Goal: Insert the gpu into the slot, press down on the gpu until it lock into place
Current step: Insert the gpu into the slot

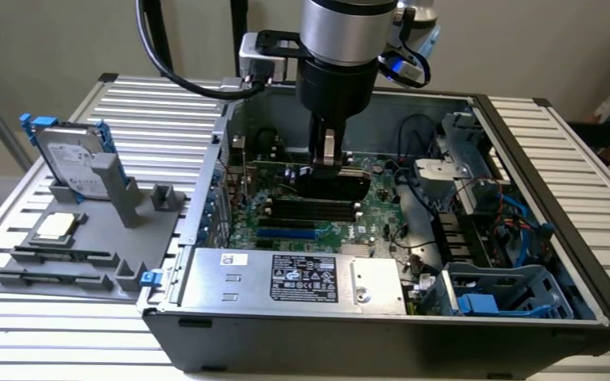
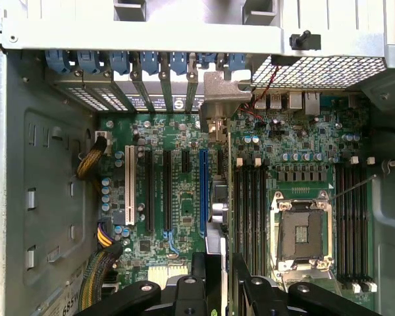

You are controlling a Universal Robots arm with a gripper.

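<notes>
The gpu [image 1: 333,189] is a thin black card standing on edge over the green motherboard [image 1: 374,218] inside the open computer case. My gripper [image 1: 330,171] reaches straight down from above, its fingers clamped on the card's upper edge. In the wrist view the gpu [image 2: 228,197] appears edge-on between my gripper's [image 2: 226,280] two black fingers. Its metal bracket [image 2: 220,105] is still clear of the rear slot openings. The card runs just beside the long blue slot [image 2: 203,191]. The card is held up over the board, not seated.
A silver labelled power supply [image 1: 295,278] fills the case's near side, and a blue drive cage [image 1: 496,290] sits at the exterior view's right. The CPU socket [image 2: 303,234] and memory slots [image 2: 250,210] lie beside the card. A hard drive [image 1: 72,155] stands on a grey fixture outside.
</notes>
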